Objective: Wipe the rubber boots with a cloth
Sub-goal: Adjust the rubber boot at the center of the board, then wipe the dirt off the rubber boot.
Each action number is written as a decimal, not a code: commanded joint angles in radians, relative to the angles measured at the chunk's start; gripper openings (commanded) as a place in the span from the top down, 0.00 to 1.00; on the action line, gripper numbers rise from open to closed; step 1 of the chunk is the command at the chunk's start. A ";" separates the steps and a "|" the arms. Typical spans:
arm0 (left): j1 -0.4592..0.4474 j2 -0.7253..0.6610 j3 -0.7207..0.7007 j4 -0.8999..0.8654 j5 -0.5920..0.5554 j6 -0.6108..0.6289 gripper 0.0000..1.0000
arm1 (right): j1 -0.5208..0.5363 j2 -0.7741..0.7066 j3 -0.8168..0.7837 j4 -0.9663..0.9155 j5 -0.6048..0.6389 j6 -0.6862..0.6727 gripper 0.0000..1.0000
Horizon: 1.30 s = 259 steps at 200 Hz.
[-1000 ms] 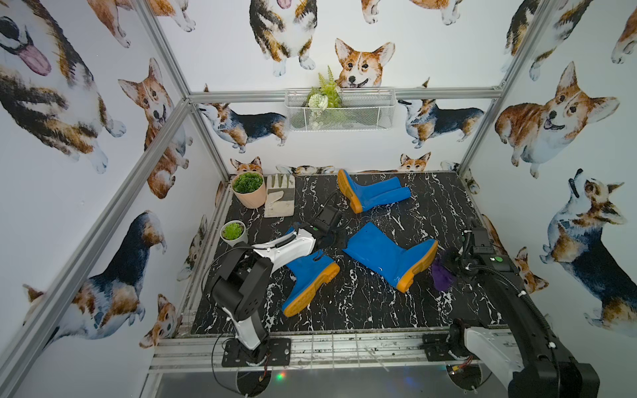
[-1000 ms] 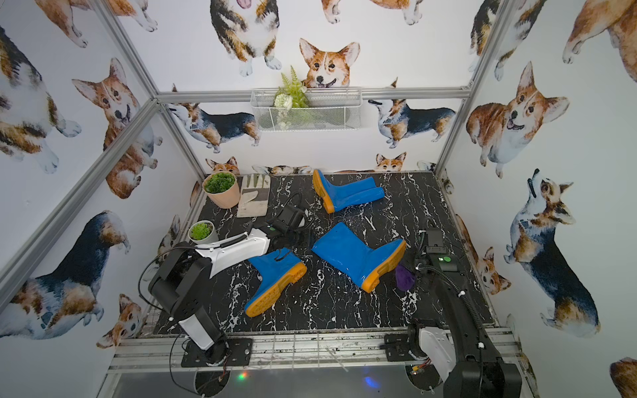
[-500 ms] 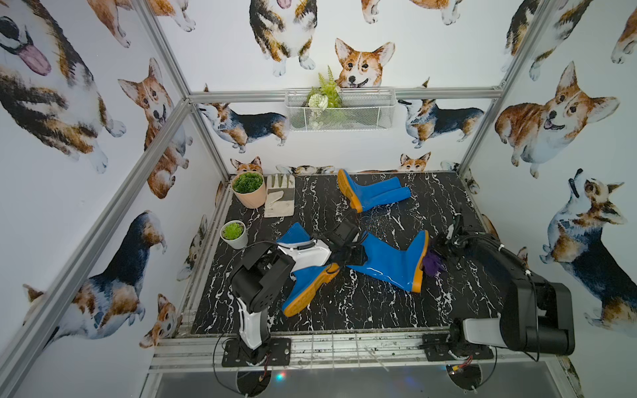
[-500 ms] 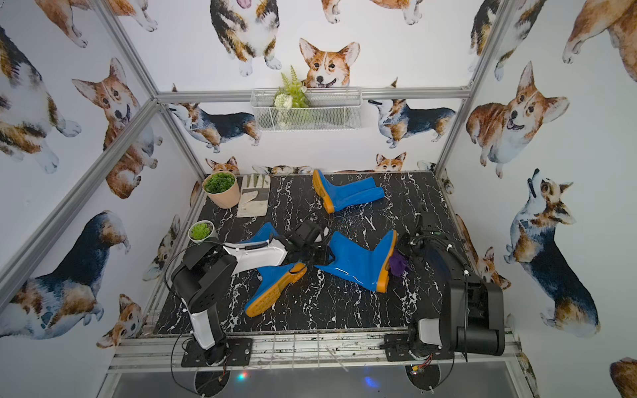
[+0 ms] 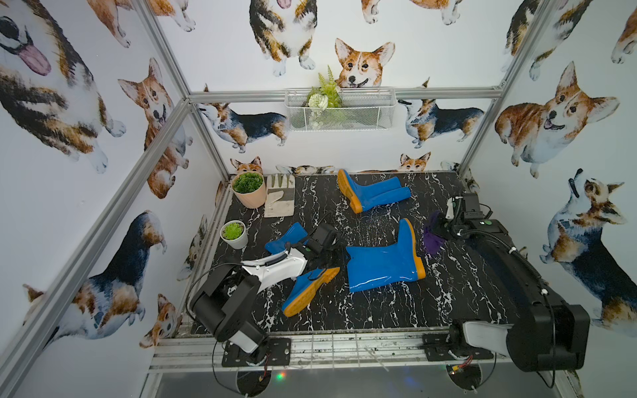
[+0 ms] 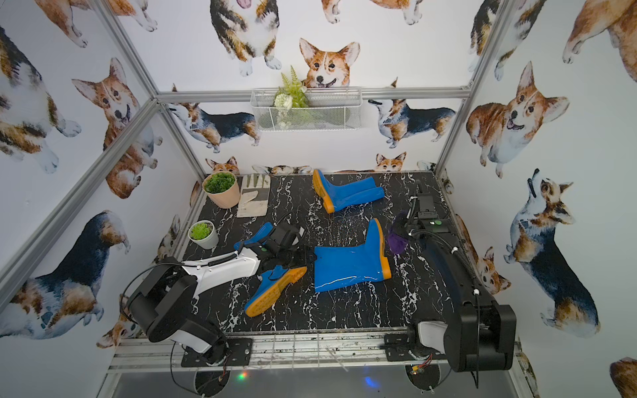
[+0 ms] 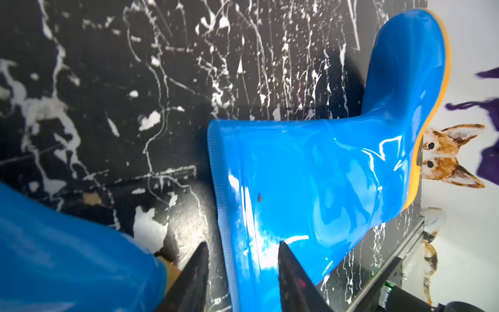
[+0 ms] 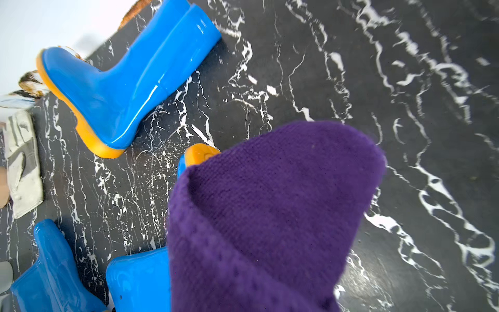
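Blue rubber boots with orange soles lie on the black marble floor. The middle boot (image 5: 382, 263) (image 7: 324, 175) is on its side, sole to the right. My left gripper (image 5: 340, 256) (image 7: 243, 243) is open astride its shaft rim: one finger over the shaft, the other beside the rim, with floor showing between. A second boot (image 5: 308, 287) lies under the left arm. One more boot lies at the back. My right gripper (image 5: 444, 229) is shut on the purple cloth (image 5: 432, 237) (image 8: 270, 216), which hangs just right of the middle boot's sole and hides the fingers.
A large plant pot (image 5: 249, 189) and a small white one (image 5: 234, 234) stand along the left edge. A pale work glove (image 5: 280, 200) lies beside the large pot. A wire basket (image 5: 339, 110) hangs on the back wall. An aluminium rail (image 5: 344, 348) runs along the front.
The middle boot has swung round until its sole faces right. My left gripper came toward the front with the shaft end and its jaws narrowed. The right arm carried the cloth toward the back.
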 commanded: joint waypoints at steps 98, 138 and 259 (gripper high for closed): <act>0.021 0.225 0.196 -0.039 -0.019 -0.111 0.54 | 0.313 0.143 0.055 -0.038 0.072 0.039 1.00; 0.029 0.236 0.216 -0.060 -0.033 -0.104 0.50 | 0.260 0.230 0.065 -0.088 0.193 0.020 1.00; 0.044 0.288 0.186 0.163 0.190 -0.184 0.63 | 0.272 0.090 0.091 -0.114 0.173 0.039 1.00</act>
